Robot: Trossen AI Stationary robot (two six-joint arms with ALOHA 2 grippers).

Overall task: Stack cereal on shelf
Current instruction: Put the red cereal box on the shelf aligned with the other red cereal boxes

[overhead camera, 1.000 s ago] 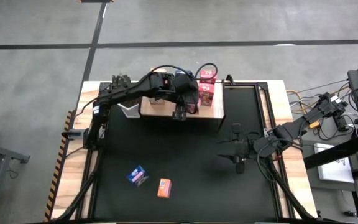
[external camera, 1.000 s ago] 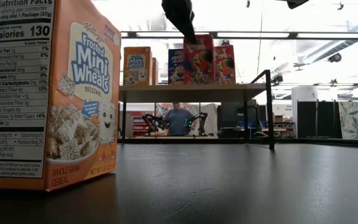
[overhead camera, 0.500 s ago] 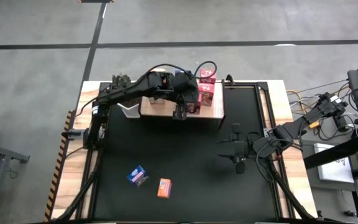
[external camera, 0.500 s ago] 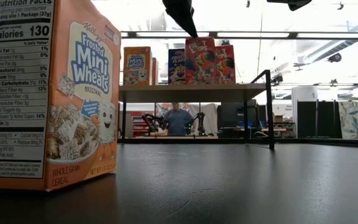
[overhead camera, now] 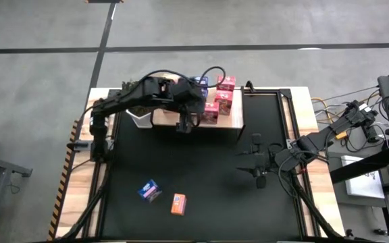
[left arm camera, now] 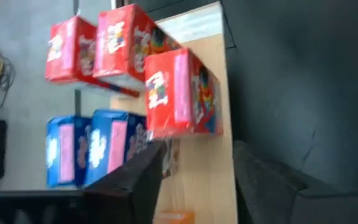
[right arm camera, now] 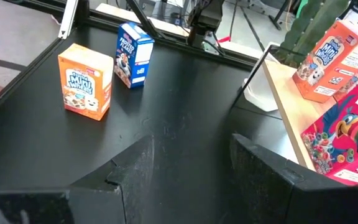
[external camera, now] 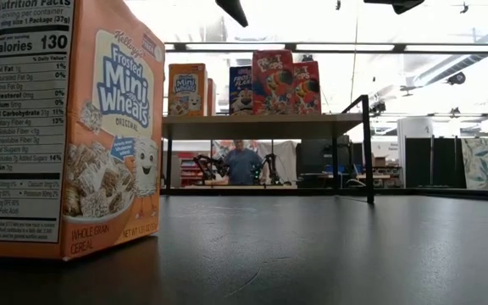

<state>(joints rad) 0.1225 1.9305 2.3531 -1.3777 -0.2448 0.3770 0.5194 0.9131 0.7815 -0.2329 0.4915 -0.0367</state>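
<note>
The black table mat (overhead camera: pixel 201 162) carries the wooden shelf (overhead camera: pixel 231 121) at its far edge. On it stand pink-red boxes (overhead camera: pixel 212 112) (apparently Froot Loops), blue boxes (left arm camera: pixel 98 148) and orange ones (external camera: pixel 186 89). Near the mat's front edge stand an orange Frosted Mini Wheats box (overhead camera: pixel 178 203) and a blue Frosted Flakes box (overhead camera: pixel 149 190). The left gripper (overhead camera: pixel 185 125) hovers at the shelf's front edge, fingers apart, holding nothing. The right gripper (overhead camera: pixel 259 179) waits near the mat's right edge, parted and empty.

Orange cereal box (external camera: pixel 66 127): "Kellogg's Frosted Mini Wheats", "Calories 130".
</note>
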